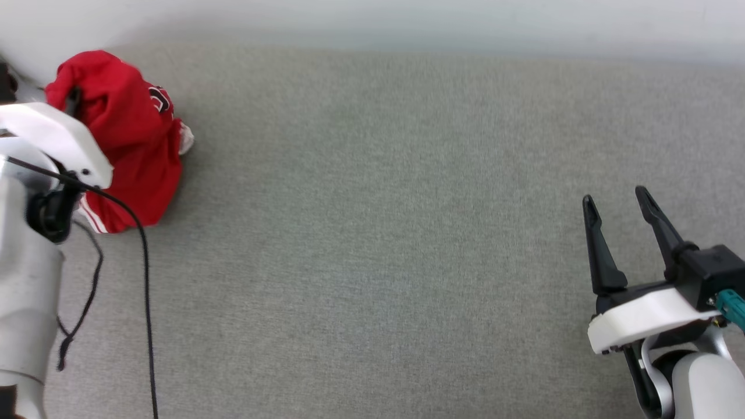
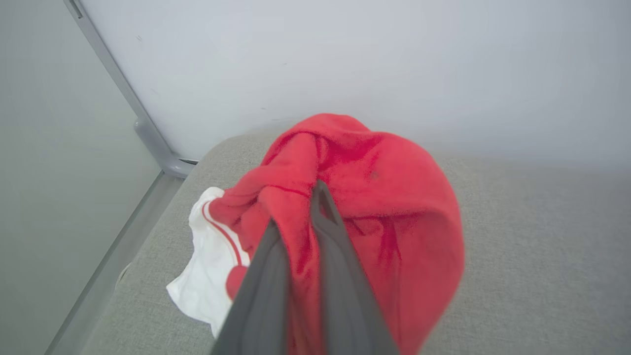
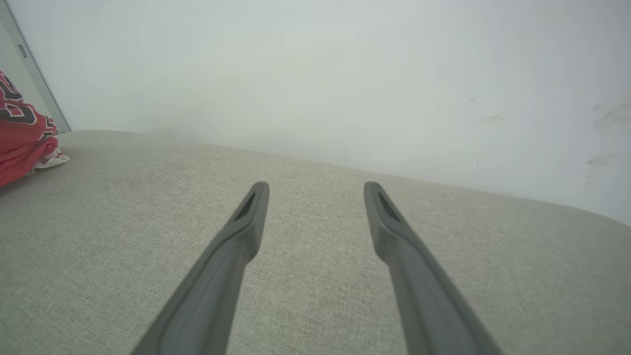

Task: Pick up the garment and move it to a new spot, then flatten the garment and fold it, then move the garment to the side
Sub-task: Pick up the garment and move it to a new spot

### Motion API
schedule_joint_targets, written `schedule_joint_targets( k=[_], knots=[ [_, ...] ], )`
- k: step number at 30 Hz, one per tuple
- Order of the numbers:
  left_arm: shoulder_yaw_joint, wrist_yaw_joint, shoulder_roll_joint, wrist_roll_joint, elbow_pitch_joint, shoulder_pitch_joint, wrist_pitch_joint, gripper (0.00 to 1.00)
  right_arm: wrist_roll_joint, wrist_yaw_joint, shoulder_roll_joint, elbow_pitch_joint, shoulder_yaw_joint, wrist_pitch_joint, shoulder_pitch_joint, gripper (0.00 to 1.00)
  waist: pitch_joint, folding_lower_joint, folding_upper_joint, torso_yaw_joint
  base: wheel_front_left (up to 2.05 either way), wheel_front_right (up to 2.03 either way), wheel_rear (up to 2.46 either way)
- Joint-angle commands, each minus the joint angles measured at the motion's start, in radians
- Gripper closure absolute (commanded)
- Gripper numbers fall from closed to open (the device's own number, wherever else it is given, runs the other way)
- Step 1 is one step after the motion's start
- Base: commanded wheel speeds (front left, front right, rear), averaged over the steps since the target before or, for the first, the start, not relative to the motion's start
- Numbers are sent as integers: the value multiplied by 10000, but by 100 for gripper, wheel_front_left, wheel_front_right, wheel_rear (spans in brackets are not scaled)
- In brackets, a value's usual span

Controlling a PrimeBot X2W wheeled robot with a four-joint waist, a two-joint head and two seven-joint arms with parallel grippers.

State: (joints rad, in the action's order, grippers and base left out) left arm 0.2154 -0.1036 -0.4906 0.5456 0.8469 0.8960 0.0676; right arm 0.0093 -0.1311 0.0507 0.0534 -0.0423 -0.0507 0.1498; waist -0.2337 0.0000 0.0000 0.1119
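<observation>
It looks like a plain robot test room: a grey fabric-covered surface [image 1: 378, 244] against a bare white wall [image 3: 345, 74], with a grey metal frame [image 2: 148, 133] far left.

Light is bright, even and diffuse across all three views, with no glare and no hard-edged shadows. In the head view the red jersey [image 1: 134, 145] casts only a faint, soft shadow onto the grey fabric counter [image 1: 378, 233] at its right, and the pale wall [image 1: 407, 23] behind washes out into haze. In the left wrist view the fingers of the left pincer [image 2: 296, 204] are out of focus near the lens, and the jersey's lower right edge smears. In the right wrist view the fingers of the right pincer [image 3: 316, 186] soften toward the bottom edge—the counter's far edge bows with wide-angle distortion.
</observation>
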Motion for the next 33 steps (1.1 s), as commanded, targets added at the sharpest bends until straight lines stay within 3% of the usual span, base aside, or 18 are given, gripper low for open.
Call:
schedule_joint_targets(
  k=[1,7,13,17,23,33],
  knots=[
    [80,79,138,-115,-120,-167,-351,100,59,7,-7,-53,-43,30,-175,0,604,0,0,177,0,0,0],
    [279,220,661,-327,-847,-534,-1732,100,205,7,-7,10,-204,57,-698,0,1438,0,0,-18,0,0,0],
    [635,321,1315,-409,-1984,-1091,-2240,100,287,7,-5,126,-368,206,-1143,0,1993,0,0,-513,0,0,0],
    [909,300,1665,-374,-2646,-1426,-2182,100,337,7,-5,230,-443,275,-1304,0,2157,0,0,-838,0,0,0],
    [1615,252,2657,-170,-4067,-2406,-1928,100,379,7,-7,378,-586,463,-1604,0,2272,0,0,-1482,0,0,0],
    [3616,10,3750,-115,-5360,-4429,-1159,100,580,7,-7,509,-417,418,-1411,0,1454,0,0,-2191,0,0,0]
  ],
)
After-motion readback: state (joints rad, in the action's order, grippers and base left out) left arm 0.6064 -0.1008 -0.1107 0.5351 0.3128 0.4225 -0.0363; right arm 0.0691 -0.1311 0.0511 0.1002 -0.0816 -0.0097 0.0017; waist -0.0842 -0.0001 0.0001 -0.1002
